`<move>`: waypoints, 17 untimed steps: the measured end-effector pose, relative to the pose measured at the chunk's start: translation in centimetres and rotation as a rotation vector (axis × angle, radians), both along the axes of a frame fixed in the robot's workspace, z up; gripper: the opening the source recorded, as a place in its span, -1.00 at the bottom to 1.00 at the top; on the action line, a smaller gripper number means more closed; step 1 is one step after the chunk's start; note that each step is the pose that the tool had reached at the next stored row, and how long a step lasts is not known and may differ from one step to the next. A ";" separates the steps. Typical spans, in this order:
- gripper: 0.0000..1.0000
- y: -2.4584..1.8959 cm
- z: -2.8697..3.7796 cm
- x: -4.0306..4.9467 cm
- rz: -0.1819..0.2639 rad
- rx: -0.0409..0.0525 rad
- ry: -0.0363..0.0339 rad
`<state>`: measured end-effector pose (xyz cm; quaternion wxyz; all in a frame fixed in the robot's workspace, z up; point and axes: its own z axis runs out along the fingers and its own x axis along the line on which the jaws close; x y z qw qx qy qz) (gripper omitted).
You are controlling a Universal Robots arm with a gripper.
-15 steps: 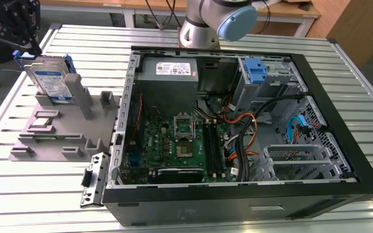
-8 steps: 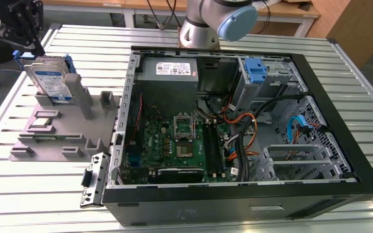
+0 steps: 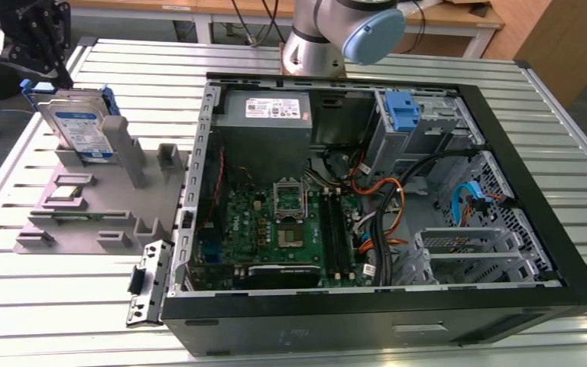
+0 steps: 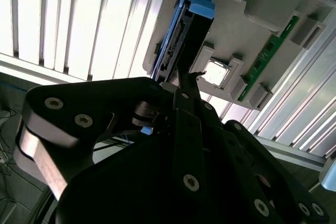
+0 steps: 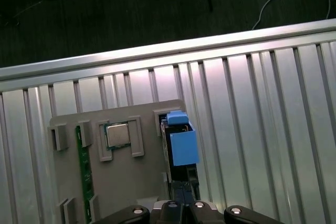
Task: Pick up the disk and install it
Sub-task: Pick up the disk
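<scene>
The disk (image 3: 77,126) stands on edge in the grey holder (image 3: 89,206) on the table (image 3: 69,306) (top edge exposed for grasping). The claw (image 4: 185,81) hovers just above it; it is shut.

A: Bench surface?
B: Slatted metal table (image 3: 59,321). An open computer case (image 3: 556,229) lies on it, toward the exterior view's right.
A: Contents of the case?
B: Green motherboard (image 3: 273,222), grey power-supply box (image 3: 273,115), lone blue bracket (image 3: 403,111) in the drive bay, loose cables (image 3: 396,191).
A: Exterior view's left?
B: Grey fixture (image 3: 79,218) just beside the case. It holds a square chip (image 5: 116,134) and a green memory stick (image 5: 83,166).
</scene>
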<state>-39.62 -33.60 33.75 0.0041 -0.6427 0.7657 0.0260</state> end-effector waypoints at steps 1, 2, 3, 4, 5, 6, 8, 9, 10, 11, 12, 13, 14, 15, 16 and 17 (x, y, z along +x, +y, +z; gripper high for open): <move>-0.80 0.00 -0.03 -0.01 0.001 0.0000 -0.0001; -0.80 -0.01 -0.05 -0.03 0.001 0.0000 0.0000; -0.80 -0.01 -0.07 -0.03 0.002 0.0000 0.0000; -0.80 0.00 -0.09 -0.03 0.003 0.0001 0.0000; -0.80 0.00 -0.14 -0.03 0.003 0.0001 -0.0002; -0.80 0.00 -0.16 -0.04 0.004 0.0000 0.0000; -0.80 0.00 -0.16 -0.04 0.004 0.0000 0.0001; -0.80 0.00 -0.16 -0.04 0.004 0.0000 0.0001; -0.80 0.00 -0.17 -0.04 0.004 0.0000 0.0000; -0.80 0.00 -0.18 -0.05 0.005 0.0000 -0.0001; -0.80 0.00 -0.23 -0.07 0.006 0.0003 -0.0008; -0.80 0.00 -0.24 -0.07 0.008 0.0002 -0.0008; -0.80 0.00 -0.24 -0.07 0.008 0.0001 -0.0007; -0.80 0.00 -0.23 -0.07 0.009 0.0001 -0.0006; -0.80 0.00 -0.23 -0.07 0.009 0.0000 -0.0006; -0.80 0.00 -0.23 -0.07 0.009 0.0000 -0.0006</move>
